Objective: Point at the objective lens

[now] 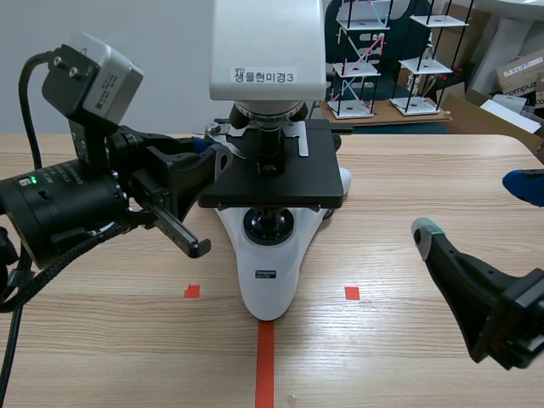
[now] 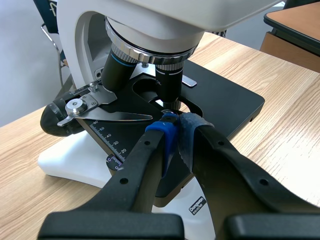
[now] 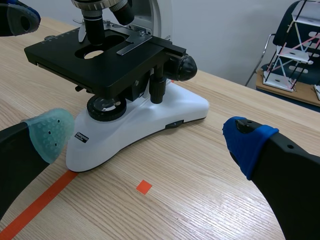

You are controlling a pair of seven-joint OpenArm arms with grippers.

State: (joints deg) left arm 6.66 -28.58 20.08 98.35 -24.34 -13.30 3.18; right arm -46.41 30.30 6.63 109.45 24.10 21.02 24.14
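Blue-padded left claw [image 2: 176, 125] closed by objective lens [image 2: 169, 82] | microscope [image 1: 270, 174] top cut off

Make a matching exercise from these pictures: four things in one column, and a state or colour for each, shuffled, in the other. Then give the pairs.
Things:
1. left gripper
2. right gripper
3. stage
4. base

States:
A. white, resting on the table
B. shut, tips by the objective lens
C. black and flat, under the lens
D. open, beside the microscope

Pairs: 1-B; 2-D; 3-C; 4-A.
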